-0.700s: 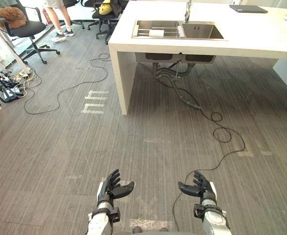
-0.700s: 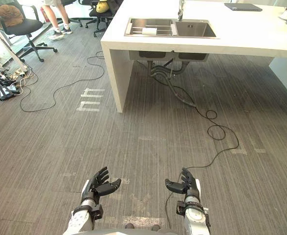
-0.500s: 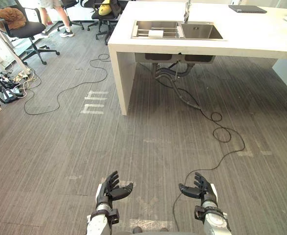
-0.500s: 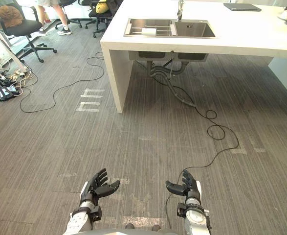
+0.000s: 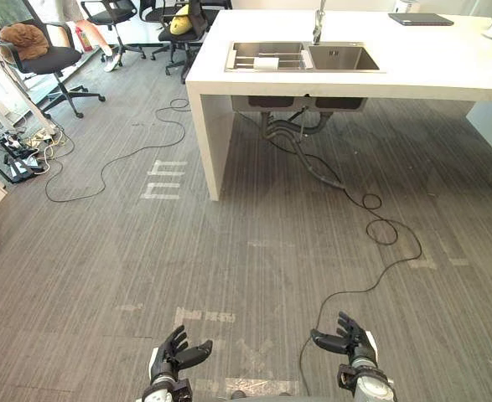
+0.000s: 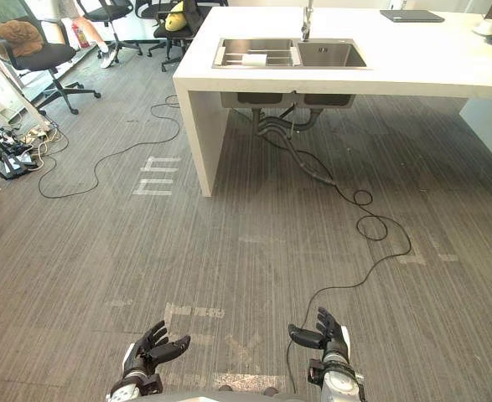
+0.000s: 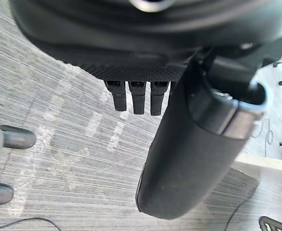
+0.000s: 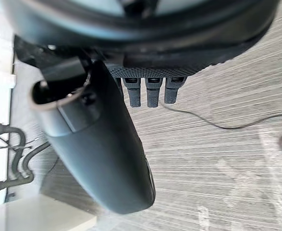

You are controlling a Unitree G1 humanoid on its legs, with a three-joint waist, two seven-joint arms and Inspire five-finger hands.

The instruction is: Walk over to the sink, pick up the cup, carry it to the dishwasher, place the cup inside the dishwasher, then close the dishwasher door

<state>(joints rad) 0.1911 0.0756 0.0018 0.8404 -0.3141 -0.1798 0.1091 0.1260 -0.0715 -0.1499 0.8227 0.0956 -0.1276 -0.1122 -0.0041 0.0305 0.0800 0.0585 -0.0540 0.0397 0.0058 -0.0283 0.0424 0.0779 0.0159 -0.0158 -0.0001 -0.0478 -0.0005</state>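
Left eye view is mostly grey striped floor [image 5: 187, 251], and that open stretch is basically the whole story for the next move. Across the far side runs a long white counter [image 5: 422, 71], its long edge lying left to right, with a steel double sink [image 5: 344, 57] set in towards its left end and a tap [image 5: 319, 18] standing behind the divider. In the left basin, on what looks like a wire rack, sits a small white thing I'm taking for the cup [image 5: 266, 61]; it's too small to say whether it's upright or on its side. From the hands it lies pretty much dead ahead and well apart, about on the line running between them, so I wouldn't call either arm nearer, maybe a hair in favour of the right one. So I'd say this is the walking-over stage, with no reaching on the cards until the counter edge is close. Left hand [image 5: 177, 356] sits at the bottom of the view, palm turned inward, fingers loose and spread, nothing in it. Right hand [image 5: 347, 342] is the same deal: relaxed, thumb poking inward, empty. The wrist views back that up, with straight fingers [image 7: 138, 98] and just bare floor past them on both sides.
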